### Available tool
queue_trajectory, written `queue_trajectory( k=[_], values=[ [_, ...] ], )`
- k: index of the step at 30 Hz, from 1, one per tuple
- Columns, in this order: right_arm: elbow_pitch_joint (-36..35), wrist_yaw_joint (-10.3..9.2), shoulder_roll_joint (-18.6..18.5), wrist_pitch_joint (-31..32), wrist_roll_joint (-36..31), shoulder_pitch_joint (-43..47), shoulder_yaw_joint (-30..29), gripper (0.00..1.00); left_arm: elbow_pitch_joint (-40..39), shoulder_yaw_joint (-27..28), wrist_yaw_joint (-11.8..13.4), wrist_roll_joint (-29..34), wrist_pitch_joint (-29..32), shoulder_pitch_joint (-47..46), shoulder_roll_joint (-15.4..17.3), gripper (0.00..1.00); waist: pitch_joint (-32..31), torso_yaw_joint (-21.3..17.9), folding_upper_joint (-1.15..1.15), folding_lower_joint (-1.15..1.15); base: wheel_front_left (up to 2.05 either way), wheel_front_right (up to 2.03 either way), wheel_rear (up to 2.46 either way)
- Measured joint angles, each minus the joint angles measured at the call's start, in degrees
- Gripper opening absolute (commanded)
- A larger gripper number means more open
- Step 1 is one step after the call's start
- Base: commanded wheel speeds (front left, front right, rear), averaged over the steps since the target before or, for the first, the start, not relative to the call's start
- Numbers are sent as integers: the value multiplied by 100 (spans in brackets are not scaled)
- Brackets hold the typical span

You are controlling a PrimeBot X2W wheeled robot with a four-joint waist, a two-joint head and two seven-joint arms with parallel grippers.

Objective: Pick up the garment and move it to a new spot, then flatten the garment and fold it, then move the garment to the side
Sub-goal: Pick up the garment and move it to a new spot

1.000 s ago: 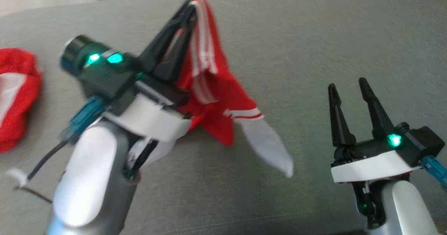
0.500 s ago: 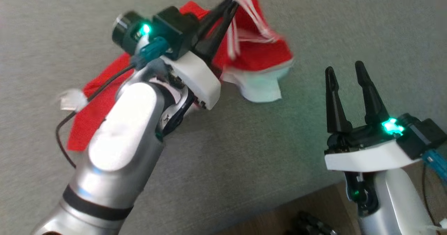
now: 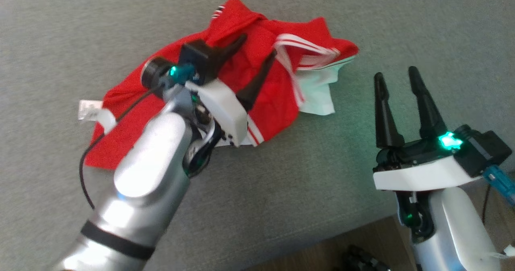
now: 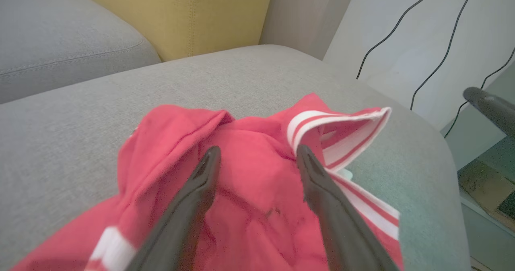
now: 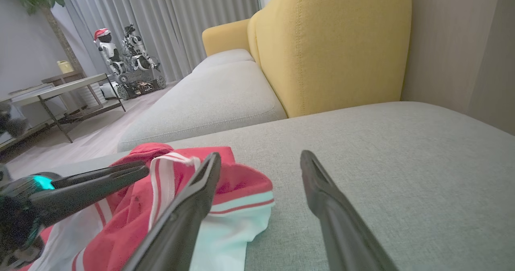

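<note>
As the robot leans over the wide grey fabric sofa cushion (image 3: 362, 21), a crumpled red cloth garment with white stripes and a white panel (image 3: 273, 98) lies on it, toward 11 o'clock in the head view. The white panel spills out at the heap's 3 o'clock edge.

The left gripper (image 3: 258, 45) reaches in from 7 o'clock on its silver arm (image 3: 149, 174). Its two dark fingers point toward 1 o'clock over the middle of the red cloth. Those jaws stand well spread, with nothing between them but the fabric lying underneath. Whether the tips touch it I cannot tell. Seen along those fingers, a white-striped band of the garment stands up in a loop just beside the finger at 3 o'clock.

The right gripper (image 3: 395, 73) sits at 4 o'clock, apart from the garment, with its fingers pointing to 12 o'clock above bare cushion. Its jaws are spread too and hold nothing. From its wrist, the garment lies toward 9 o'clock of its fingers, with the white panel nearest.

A mustard-yellow upholstered backrest (image 5: 330, 45) rises behind the cushion at 12 o'clock there. In the head view, a strip of brown wooden floor (image 3: 310, 263) shows at 5 o'clock, below the cushion's front edge.
</note>
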Motion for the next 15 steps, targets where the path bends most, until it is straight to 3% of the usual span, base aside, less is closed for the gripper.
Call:
queue_trajectory(
  k=[5,15],
  values=[
    [0,0,-1,99,-191,-4,-118,100,-312,-8,37,-108,-425,505,54,100,-210,269,0,0,0,0,0],
    [-108,0,-2,471,-539,95,-352,100,-1239,634,987,18,-1303,1456,498,100,-683,890,0,0,0,0,0]
  ],
)
